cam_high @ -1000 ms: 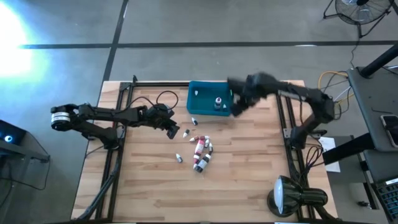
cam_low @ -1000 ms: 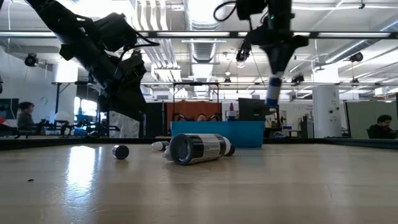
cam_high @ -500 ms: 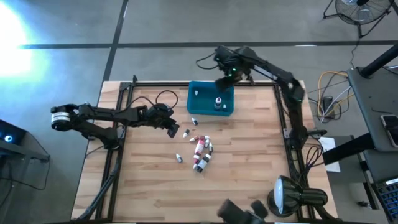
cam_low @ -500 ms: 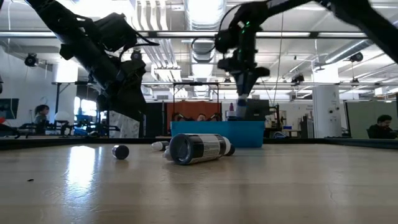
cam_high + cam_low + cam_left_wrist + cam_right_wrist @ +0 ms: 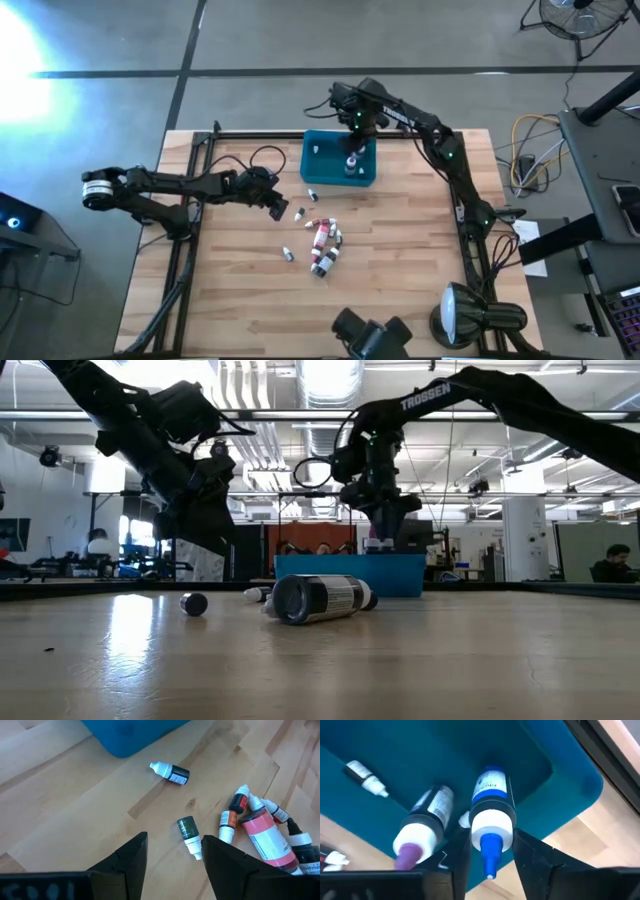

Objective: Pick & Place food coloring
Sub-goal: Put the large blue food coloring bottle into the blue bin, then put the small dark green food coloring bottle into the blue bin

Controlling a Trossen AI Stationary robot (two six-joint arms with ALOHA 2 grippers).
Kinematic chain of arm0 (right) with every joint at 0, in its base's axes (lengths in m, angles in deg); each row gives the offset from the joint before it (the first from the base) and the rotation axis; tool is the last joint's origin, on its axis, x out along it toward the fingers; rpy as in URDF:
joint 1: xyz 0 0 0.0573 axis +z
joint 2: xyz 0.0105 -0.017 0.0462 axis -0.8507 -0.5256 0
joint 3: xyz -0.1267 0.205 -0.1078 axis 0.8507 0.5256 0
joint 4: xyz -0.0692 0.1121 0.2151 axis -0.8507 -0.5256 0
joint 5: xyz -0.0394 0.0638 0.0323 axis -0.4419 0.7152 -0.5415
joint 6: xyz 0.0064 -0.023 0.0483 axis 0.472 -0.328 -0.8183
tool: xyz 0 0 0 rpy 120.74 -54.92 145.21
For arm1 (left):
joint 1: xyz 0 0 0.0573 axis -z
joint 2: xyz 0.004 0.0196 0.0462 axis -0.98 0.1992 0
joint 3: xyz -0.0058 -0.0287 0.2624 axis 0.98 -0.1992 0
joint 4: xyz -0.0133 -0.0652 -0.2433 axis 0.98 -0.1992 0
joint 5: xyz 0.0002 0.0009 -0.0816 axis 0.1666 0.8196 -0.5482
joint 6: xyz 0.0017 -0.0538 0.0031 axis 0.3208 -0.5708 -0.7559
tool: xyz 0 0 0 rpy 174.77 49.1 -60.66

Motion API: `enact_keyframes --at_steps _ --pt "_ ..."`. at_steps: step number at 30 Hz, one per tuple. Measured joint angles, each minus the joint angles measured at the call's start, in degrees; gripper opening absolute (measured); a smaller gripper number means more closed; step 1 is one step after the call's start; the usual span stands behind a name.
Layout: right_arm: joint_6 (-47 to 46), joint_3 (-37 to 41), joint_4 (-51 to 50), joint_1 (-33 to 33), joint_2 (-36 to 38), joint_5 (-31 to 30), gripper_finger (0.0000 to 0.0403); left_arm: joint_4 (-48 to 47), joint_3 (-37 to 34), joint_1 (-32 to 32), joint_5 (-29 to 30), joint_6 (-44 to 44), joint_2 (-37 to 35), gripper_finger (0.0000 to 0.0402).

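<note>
My right gripper point(image 5: 490, 855) points down into the teal bin point(image 5: 310, 160), shut on a blue-tipped food coloring bottle point(image 5: 491, 795). Beside it in the bin stand a purple-tipped bottle point(image 5: 422, 827) and a tiny dropper bottle point(image 5: 365, 776) lying flat. My left gripper point(image 5: 172, 855) hovers open left of the bin, above a small green bottle point(image 5: 189, 832) lying on the table. More food coloring bottles lie in a heap point(image 5: 322, 245) at mid-table, one larger pink bottle point(image 5: 267, 837) among them. A dark dropper bottle point(image 5: 171, 771) lies by the bin. My right gripper pinches the blue-tipped bottle at its white collar point(image 5: 491, 822), just below the blue tip, between its two fingers. The fingers come from above, pointing down. The bottle hangs upright inside the bin, tip up; whether its base rests on the bin floor is hidden.
A black frame rail point(image 5: 200, 180) borders the table's left, far and right sides. A cable point(image 5: 262, 155) on my left arm loops above the table left of the bin. A lamp point(image 5: 470, 315) stands at the near right corner. One stray small bottle point(image 5: 287, 254) lies left of the heap.
My right gripper has carried the blue-tipped bottle from beside the bin's right edge toward the table's left, over the bin, and down into it. The bottle has stayed upright below the fingers.
</note>
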Motion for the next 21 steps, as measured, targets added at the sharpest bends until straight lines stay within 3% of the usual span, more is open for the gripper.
enact_keyframes --at_steps 11,21 --pt "0.3 0.4 0.2 -0.1 0.3 -0.6 0.0170 0.0 0.0 0.0 0.0 1.8 0.0 0.0163" --pt "1.4 0.6 3.7 1.9 10.0 -20.0 0.0197 0.1 0.0 0.0 0.0 2.2 0.0 0.0163"
